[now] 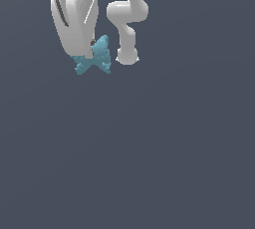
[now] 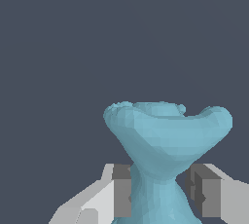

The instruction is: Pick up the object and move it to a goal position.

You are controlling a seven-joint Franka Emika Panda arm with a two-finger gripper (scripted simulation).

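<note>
On my exterior view, the white arm [image 1: 74,19] sits at the upper left, and the teal object [image 1: 97,57] pokes out just below and to the right of its lower end. On my wrist view, the gripper [image 2: 163,191] is pinching the object's [image 2: 165,140] narrow waist, one finger [image 2: 122,191] pressed against each side.

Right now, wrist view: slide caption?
Hand fingers flank the pinched waist of the bumpy teal-blue bow-tie piece.
</note>
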